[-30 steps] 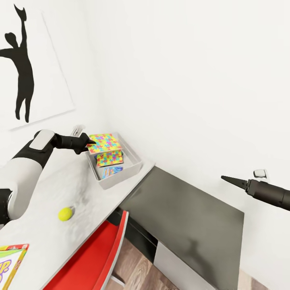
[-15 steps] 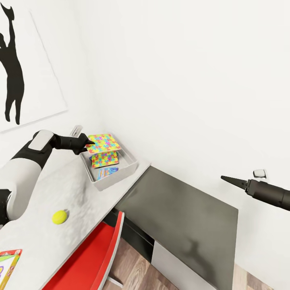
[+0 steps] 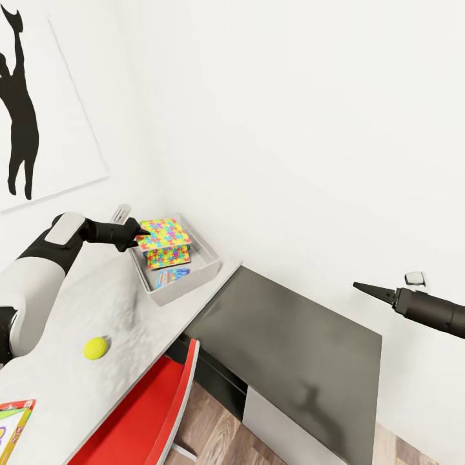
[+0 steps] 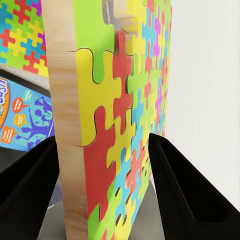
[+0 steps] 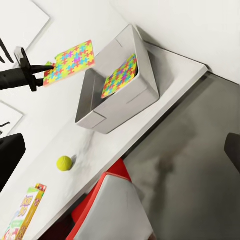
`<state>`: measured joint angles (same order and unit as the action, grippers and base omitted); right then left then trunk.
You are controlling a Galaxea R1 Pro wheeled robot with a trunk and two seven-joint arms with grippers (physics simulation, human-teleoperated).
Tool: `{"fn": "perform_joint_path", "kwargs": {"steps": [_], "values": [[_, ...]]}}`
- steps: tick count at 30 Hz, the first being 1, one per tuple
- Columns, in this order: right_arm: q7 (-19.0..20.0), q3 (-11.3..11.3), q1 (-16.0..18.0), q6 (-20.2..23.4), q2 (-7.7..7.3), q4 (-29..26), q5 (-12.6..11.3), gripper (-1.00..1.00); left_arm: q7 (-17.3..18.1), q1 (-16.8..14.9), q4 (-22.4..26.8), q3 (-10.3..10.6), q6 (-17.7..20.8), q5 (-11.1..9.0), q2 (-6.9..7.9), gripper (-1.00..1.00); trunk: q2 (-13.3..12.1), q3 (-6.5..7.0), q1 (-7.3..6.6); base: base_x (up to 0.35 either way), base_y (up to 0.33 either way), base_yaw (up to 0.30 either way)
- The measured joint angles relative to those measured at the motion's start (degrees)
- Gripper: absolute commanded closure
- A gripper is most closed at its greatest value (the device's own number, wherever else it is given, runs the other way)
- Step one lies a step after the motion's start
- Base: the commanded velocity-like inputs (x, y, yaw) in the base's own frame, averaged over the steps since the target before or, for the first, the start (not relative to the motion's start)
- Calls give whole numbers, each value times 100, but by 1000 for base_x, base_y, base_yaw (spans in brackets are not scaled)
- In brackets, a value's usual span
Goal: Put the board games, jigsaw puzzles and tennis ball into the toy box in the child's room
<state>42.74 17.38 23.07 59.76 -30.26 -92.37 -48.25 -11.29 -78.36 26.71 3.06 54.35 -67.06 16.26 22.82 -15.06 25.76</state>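
My left gripper (image 3: 137, 237) is shut on the edge of a colourful jigsaw puzzle (image 3: 165, 233) and holds it just above the grey toy box (image 3: 184, 282) at the table's far corner. In the left wrist view the puzzle (image 4: 115, 125) stands between both fingers (image 4: 30, 190). Inside the box lie a second puzzle (image 3: 168, 256) and a blue board game (image 3: 172, 276). A tennis ball (image 3: 95, 347) rests on the table, and another board game (image 3: 13, 426) lies at its near edge. My right gripper (image 3: 371, 290) hangs open, far to the right over the dark cabinet.
A red chair (image 3: 155, 413) is tucked under the white table (image 3: 84, 303). A low dark cabinet (image 3: 290, 336) adjoins the table on the right, against the white wall. A black silhouette picture (image 3: 22, 97) hangs on the left wall.
The head camera swung a little early on, shifting the whole picture left. Since then my left gripper has eased the held puzzle slightly lower over the box. The right arm is unmoved.
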Motion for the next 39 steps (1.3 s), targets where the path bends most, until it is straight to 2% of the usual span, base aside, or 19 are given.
{"fn": "perform_joint_path", "kwargs": {"steps": [12,21,30,32,34,35,36,39], "values": [[0,-156,42,0,-9,2,20,-100,-4,-49,-83,12,89,9,3,100,0,0,0,0,0,0],[12,-179,19,0,-12,0,46,-100,16,-168,-297,23,236,10,16,100,0,-7,0,0,0,0],[16,-179,16,0,-14,0,47,-100,369,-196,-318,50,153,69,17,100,0,-67,0,0,0,0],[16,-179,16,0,-14,0,47,-100,527,-198,-323,57,74,209,18,100,0,-84,0,0,0,0],[17,-179,16,0,-14,0,47,-100,701,-199,-327,64,-7,434,19,100,0,-102,0,0,0,0],[17,-179,16,0,-14,0,47,-100,705,-199,-327,64,-8,436,19,100,0,-111,0,0,0,0],[17,-182,14,0,-14,0,47,-100,901,-198,-336,62,-78,681,19,100,0,-120,0,0,0,0],[17,-186,11,0,-10,0,47,-100,1217,-193,-380,63,-227,981,18,100,0,-147,0,0,0,0]]}}
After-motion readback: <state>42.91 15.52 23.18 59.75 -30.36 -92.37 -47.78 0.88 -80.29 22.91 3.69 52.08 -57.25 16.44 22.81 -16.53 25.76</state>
